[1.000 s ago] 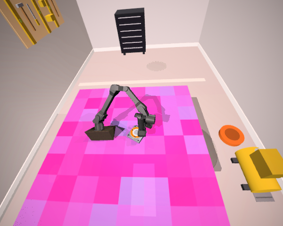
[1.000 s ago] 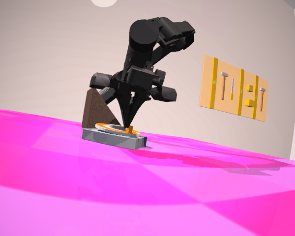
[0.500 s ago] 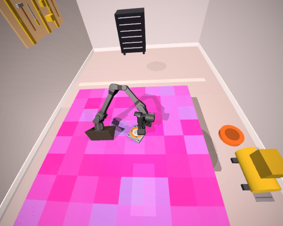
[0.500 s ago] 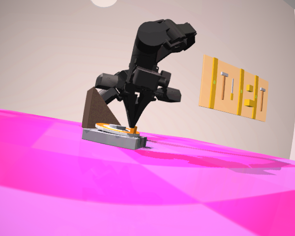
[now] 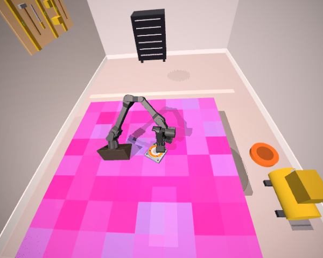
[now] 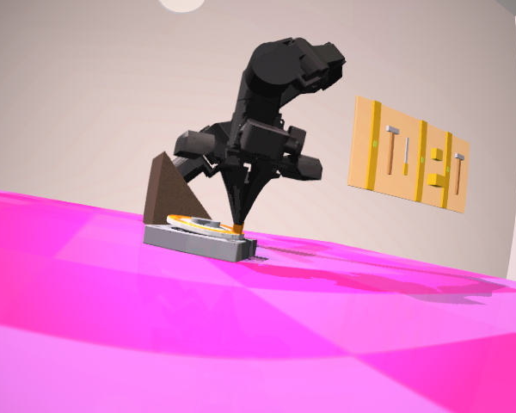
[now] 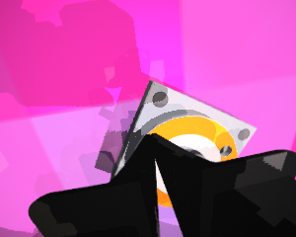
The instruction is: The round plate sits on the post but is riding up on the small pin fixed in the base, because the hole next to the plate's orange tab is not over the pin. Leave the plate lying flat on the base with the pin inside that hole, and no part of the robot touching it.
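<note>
The black two-fingered gripper (image 6: 238, 223) (image 7: 151, 138) has its fingertips together at the small orange upright tab (image 6: 237, 229) — I'd nudge gently sideways, keeping the tilted round orange-and-white plate (image 5: 151, 155) (image 6: 178, 221) (image 7: 183, 124) on its square grey base (image 5: 158, 160) (image 6: 191, 245) (image 7: 197, 106).

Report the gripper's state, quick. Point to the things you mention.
Gripper (image 5: 160, 151) (image 6: 237, 223) (image 7: 151, 138): closed, holding nothing; in the exterior view its fingertips are down at the plate's orange tab (image 6: 237, 229).

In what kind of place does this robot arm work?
It is probably a workshop or garage: a board with hammers hangs on the wall, a dark drawer cabinet stands at the back, and a yellow tank-like machine is at one side.
</note>
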